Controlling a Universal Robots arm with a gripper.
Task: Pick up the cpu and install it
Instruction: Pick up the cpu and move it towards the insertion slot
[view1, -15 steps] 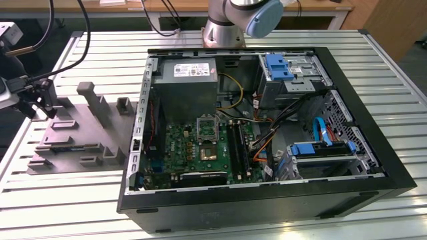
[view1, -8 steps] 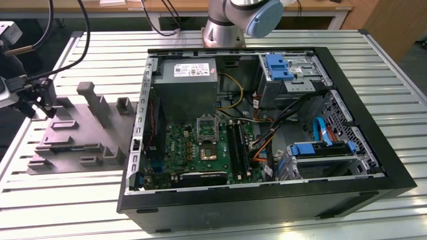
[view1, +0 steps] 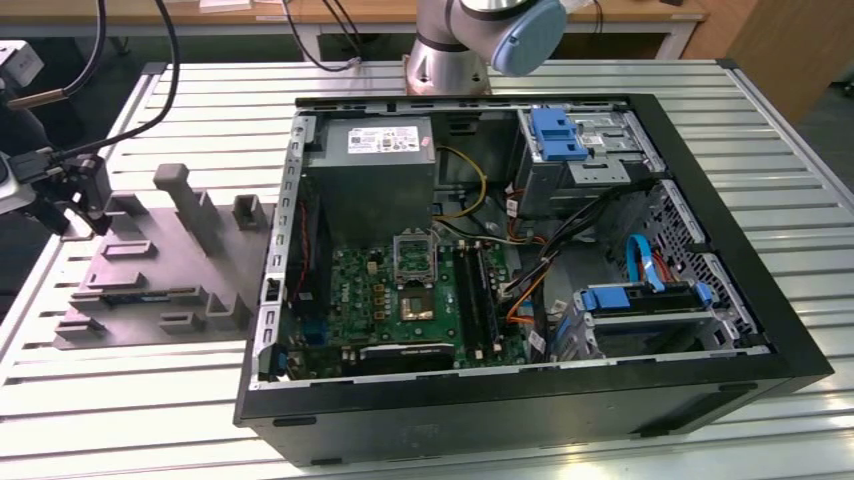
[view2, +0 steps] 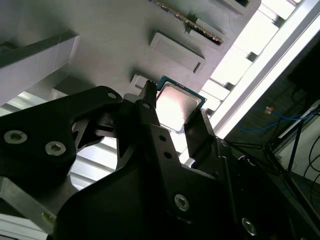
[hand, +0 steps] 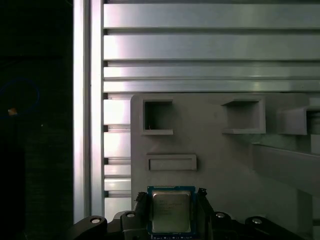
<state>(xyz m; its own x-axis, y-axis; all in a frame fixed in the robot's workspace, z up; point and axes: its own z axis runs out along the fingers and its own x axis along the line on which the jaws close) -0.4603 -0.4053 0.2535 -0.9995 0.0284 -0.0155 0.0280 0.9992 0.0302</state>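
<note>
The cpu (hand: 171, 212), a small square chip with a pale metal top and green edge, sits between the two black fingers of my gripper (hand: 171, 196). In the second wrist view the cpu (view2: 181, 101) shines between the same fingers, and the gripper (view2: 175, 105) is shut on its sides. The grey tray (hand: 215, 160) lies beneath it. In the exterior view my gripper (view1: 83, 205) hangs over the tray's (view1: 147, 290) far corner at that view's left. The motherboard socket (view1: 414, 300) lies inside the open computer case, well to the exterior view's right of the gripper.
Upright blocks (view1: 187, 200) stand on the tray close to the gripper. The black computer case (view1: 747, 300) holds a grey power-supply box (view1: 378, 150), cables and blue drive brackets (view1: 558, 133). The slatted metal table's (hand: 200, 50) edge runs beside the tray.
</note>
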